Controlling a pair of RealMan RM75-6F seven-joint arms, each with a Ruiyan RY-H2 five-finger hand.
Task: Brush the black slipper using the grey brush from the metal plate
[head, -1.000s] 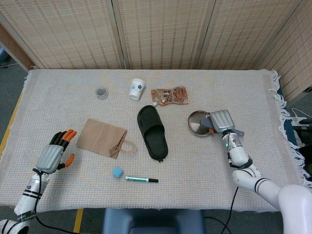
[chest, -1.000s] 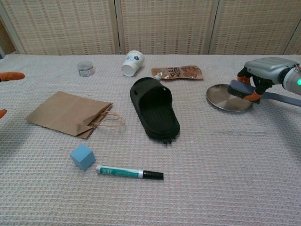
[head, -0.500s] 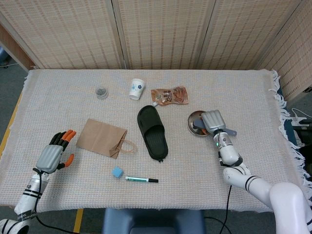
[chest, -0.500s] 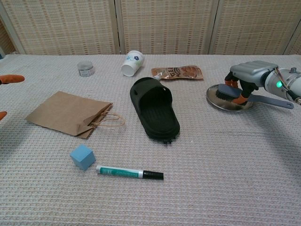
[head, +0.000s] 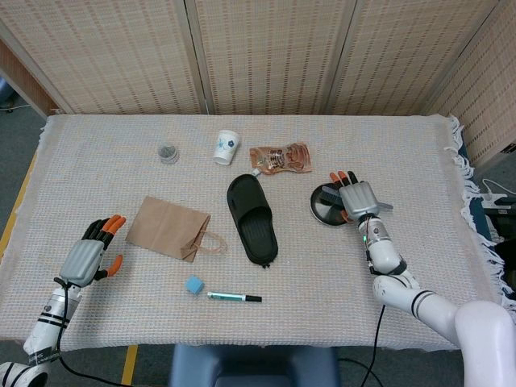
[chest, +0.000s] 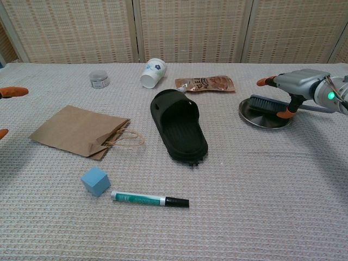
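Observation:
The black slipper (head: 254,216) (chest: 180,130) lies sole down at the table's middle. To its right sits the round metal plate (head: 321,213) (chest: 261,120), and the grey brush (head: 330,193) (chest: 265,103) lies across it, bristles down, handle pointing right. My right hand (head: 356,198) (chest: 296,81) hovers just over the brush handle with fingers stretched out and apart, thumb tip down beside the handle, gripping nothing. My left hand (head: 85,258) rests open near the table's left front; only its orange fingertips (chest: 11,90) show in the chest view.
A brown paper bag (head: 168,227) lies left of the slipper. A blue cube (head: 193,285) and a marker (head: 234,297) sit near the front edge. Behind the slipper are a tipped paper cup (head: 226,147), a snack pouch (head: 280,158) and a small jar (head: 168,151).
My right hand held the brush curled in its fingers, lowered it onto the plate, then let go and spread its fingers. The left hand has not moved.

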